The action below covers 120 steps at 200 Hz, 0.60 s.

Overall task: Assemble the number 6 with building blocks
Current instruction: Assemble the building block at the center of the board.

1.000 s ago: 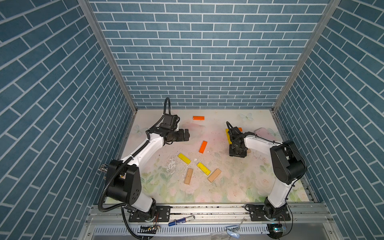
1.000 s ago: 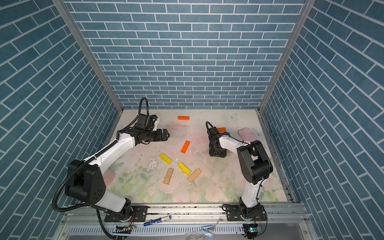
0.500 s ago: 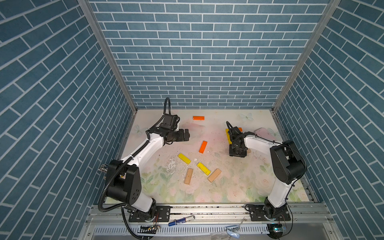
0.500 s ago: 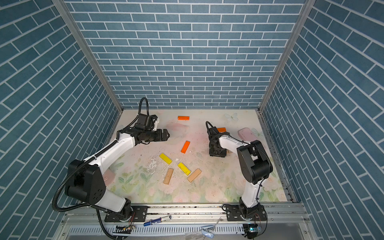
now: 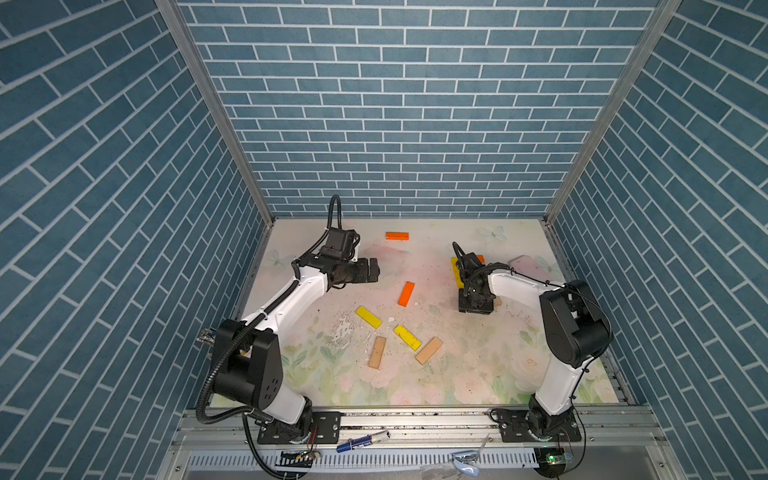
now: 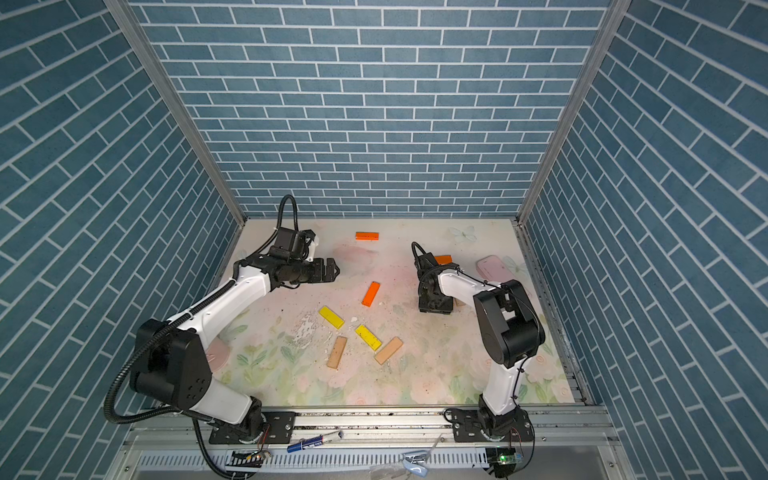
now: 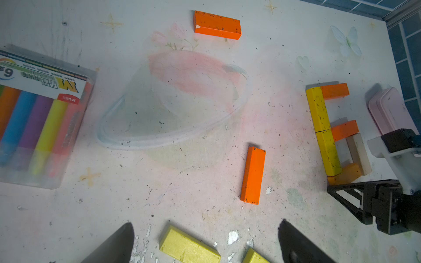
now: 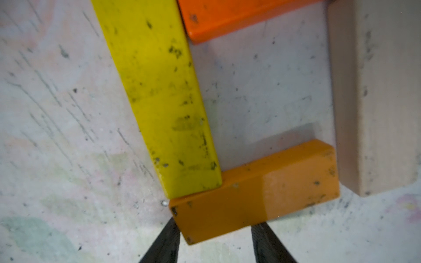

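Jaws of the left gripper [image 5: 371, 270] are standing wide apart and empty, well clear of the figure, while those of the right gripper [image 8: 216, 224], partly apart and clamping nothing, are touching the near long edge of the amber block [image 8: 255, 193], which is lying crosswise just beyond them, reaching from the yellow block [image 8: 159, 91] to the tan block [image 8: 373, 102].

Both top views: high, front, steeply down over whole table [image 5: 478, 374]; left wrist: mid-height, wide; right wrist: very close, down; wrist views share yellow block [image 8: 164, 102].
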Each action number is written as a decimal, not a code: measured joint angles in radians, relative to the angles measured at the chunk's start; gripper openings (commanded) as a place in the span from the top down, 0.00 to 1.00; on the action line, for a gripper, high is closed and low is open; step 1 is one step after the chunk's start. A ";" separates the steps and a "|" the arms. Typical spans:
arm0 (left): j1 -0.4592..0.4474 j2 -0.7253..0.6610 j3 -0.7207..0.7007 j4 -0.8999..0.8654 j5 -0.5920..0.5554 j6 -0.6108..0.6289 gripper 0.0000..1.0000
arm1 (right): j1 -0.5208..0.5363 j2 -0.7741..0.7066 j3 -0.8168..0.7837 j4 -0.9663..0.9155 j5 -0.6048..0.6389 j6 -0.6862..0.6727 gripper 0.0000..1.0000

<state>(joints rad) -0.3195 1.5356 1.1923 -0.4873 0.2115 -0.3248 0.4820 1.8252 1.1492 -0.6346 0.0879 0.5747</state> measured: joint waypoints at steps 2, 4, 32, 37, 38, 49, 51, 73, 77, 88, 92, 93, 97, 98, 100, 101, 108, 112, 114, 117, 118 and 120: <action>0.000 0.000 0.000 0.000 0.000 0.000 0.01 | 0.000 -0.001 0.000 0.000 0.000 0.000 0.47; 0.000 0.000 0.000 0.000 0.000 0.000 0.01 | 0.000 -0.001 0.000 -0.001 -0.001 0.000 0.47; 0.000 0.000 0.000 0.000 0.001 0.000 0.01 | -0.001 -0.043 0.023 -0.028 -0.004 -0.008 0.47; 0.000 0.000 0.000 0.000 0.002 0.000 0.01 | -0.002 -0.059 0.031 -0.032 -0.004 -0.008 0.47; 0.000 0.000 0.000 0.000 0.002 0.000 0.01 | -0.002 -0.063 0.032 -0.034 -0.005 -0.008 0.47; 0.000 0.000 0.000 0.000 0.003 0.000 0.01 | -0.009 -0.101 0.044 -0.037 -0.006 -0.013 0.48; 0.000 0.000 0.000 0.000 0.004 0.000 0.01 | -0.011 -0.109 0.046 -0.036 -0.006 -0.015 0.48; 0.000 0.000 0.000 0.000 0.007 0.000 0.01 | -0.060 -0.185 0.052 -0.037 -0.006 -0.024 0.50; 0.000 0.000 0.000 0.000 0.008 0.000 0.01 | -0.076 -0.195 0.052 -0.038 -0.007 -0.026 0.50; 0.000 0.000 0.000 0.000 0.011 0.000 0.01 | -0.115 -0.208 0.052 -0.038 -0.006 -0.031 0.51; 0.000 0.000 0.000 0.000 0.011 0.000 0.01 | -0.132 -0.208 0.052 -0.038 -0.006 -0.032 0.52; 0.000 0.000 0.000 0.000 0.011 0.000 0.01 | -0.136 -0.208 0.052 -0.038 -0.006 -0.032 0.52; 0.000 0.000 0.000 0.000 0.011 0.000 0.01 | -0.152 -0.208 0.051 -0.038 -0.006 -0.034 0.53; -0.001 0.000 0.000 0.000 0.011 0.000 0.01 | -0.154 -0.208 0.051 -0.037 -0.006 -0.034 0.53; -0.001 0.000 0.000 0.000 0.011 0.000 0.01 | -0.162 -0.208 0.050 -0.037 -0.006 -0.034 0.53; -0.001 0.000 0.000 0.000 0.011 0.000 0.01 | -0.165 -0.208 0.050 -0.036 -0.006 -0.035 0.53; -0.002 0.000 0.000 0.000 0.012 0.000 0.01 | -0.192 -0.208 0.044 -0.035 -0.007 -0.039 0.54; -0.002 0.000 0.000 0.000 0.012 0.000 0.01 | -0.207 -0.207 0.040 -0.035 -0.009 -0.043 0.55; -0.003 0.000 0.000 0.000 0.012 0.000 0.01 | -0.214 -0.207 0.039 -0.035 -0.010 -0.043 0.55; -0.003 0.000 0.000 0.000 0.013 0.000 0.01 | -0.224 -0.207 0.037 -0.036 -0.010 -0.048 0.55; -0.003 0.000 0.000 0.000 0.012 0.000 0.01 | -0.230 -0.207 0.036 -0.036 -0.011 -0.050 0.56; -0.004 0.000 0.000 0.000 0.012 0.000 0.01 | -0.234 -0.207 0.035 -0.036 -0.011 -0.050 0.56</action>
<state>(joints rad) -0.3233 1.5356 1.1923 -0.4873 0.2237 -0.3248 0.2478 1.6184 1.1839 -0.6708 0.0769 0.5247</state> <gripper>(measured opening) 0.994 0.457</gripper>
